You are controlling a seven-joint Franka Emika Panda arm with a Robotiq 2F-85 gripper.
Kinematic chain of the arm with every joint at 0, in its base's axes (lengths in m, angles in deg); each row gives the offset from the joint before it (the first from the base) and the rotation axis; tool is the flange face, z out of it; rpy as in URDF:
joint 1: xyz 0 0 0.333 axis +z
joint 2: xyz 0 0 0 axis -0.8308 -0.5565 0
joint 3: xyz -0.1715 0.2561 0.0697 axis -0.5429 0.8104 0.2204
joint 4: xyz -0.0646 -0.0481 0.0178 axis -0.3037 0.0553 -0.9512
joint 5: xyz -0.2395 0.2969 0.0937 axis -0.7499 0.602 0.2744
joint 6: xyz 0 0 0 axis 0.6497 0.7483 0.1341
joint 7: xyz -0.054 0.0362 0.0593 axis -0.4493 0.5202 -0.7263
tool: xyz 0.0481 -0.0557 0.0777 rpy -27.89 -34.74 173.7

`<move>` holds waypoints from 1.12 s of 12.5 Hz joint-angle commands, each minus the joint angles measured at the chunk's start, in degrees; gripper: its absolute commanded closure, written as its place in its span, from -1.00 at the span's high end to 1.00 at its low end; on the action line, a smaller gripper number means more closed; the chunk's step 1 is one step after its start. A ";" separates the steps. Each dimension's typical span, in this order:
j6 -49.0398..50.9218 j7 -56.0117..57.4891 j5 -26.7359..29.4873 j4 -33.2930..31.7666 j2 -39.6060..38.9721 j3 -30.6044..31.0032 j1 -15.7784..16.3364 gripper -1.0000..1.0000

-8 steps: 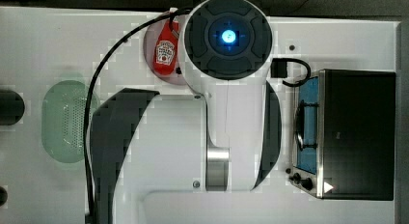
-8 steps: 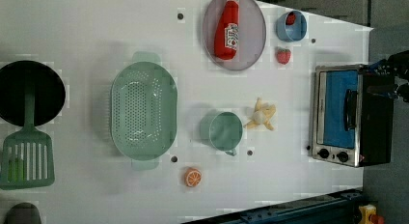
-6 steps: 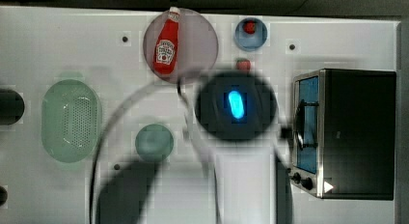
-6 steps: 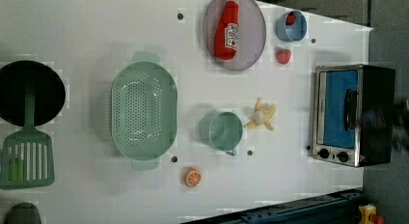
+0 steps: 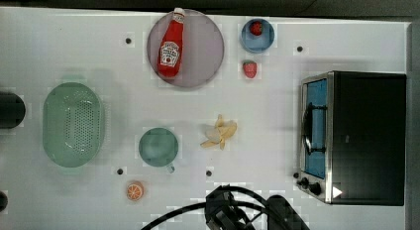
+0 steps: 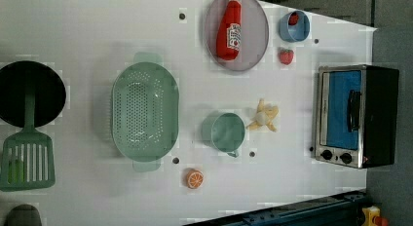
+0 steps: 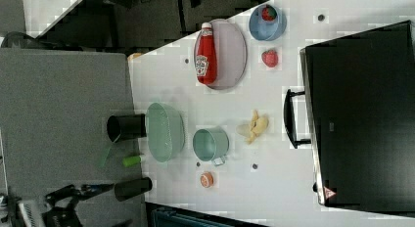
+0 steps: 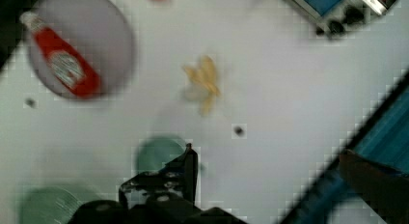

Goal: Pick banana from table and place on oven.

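Note:
The banana (image 5: 219, 133) lies partly peeled on the white table (image 5: 277, 66), between the green cup (image 5: 158, 146) and the oven (image 5: 366, 136) in the top view. It also lies there in the left view (image 6: 263, 117) and the right view (image 7: 253, 125). The oven stands at the top view's right, black top up, blue glass door facing the banana. My gripper (image 8: 156, 178) hangs well above the table and back from the banana (image 8: 202, 81), open, with nothing in it. Part of my arm (image 5: 233, 212) shows at the top view's bottom edge.
A ketchup bottle (image 5: 171, 44) lies on a grey plate (image 5: 203, 46). A blue bowl (image 5: 257, 35) holds a strawberry, and another strawberry (image 5: 250, 69) lies beside it. A green colander (image 5: 72, 123), an orange slice (image 5: 134, 191), a black pan (image 6: 29, 92) and a green spatula (image 6: 27, 160) lie farther off.
My arm, which covered the middle of the top view, has drawn back to the top view's bottom edge. The banana, cup and plate are now uncovered and have not moved.

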 commanded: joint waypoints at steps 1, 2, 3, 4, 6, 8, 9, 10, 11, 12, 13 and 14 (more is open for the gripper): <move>-4.75 -1.59 0.25 -5.06 -9.08 0.56 0.61 1.00; -7.49 -1.58 0.22 -6.80 -10.82 0.56 0.61 1.00; -10.98 -1.58 0.23 -8.53 -12.80 0.56 0.61 1.00; -15.06 -1.58 0.22 -10.17 -15.05 0.56 0.61 1.00; -23.73 -1.58 0.22 -12.97 -20.19 0.56 0.61 1.00; -31.99 -1.58 0.20 -14.89 -26.12 0.56 0.57 1.00; -35.86 -1.59 0.20 -15.55 -29.19 0.56 0.52 1.00; -39.40 -1.58 0.20 -16.05 -32.30 0.55 0.49 1.00; -42.91 -1.59 0.20 -16.53 -35.39 0.55 0.46 1.00; -46.29 -1.58 0.20 -16.88 -38.37 0.53 0.40 1.00; -49.83 -1.59 0.20 -17.32 -41.16 0.51 0.32 1.00; -53.09 -1.59 0.20 -17.96 -43.76 0.51 0.25 1.00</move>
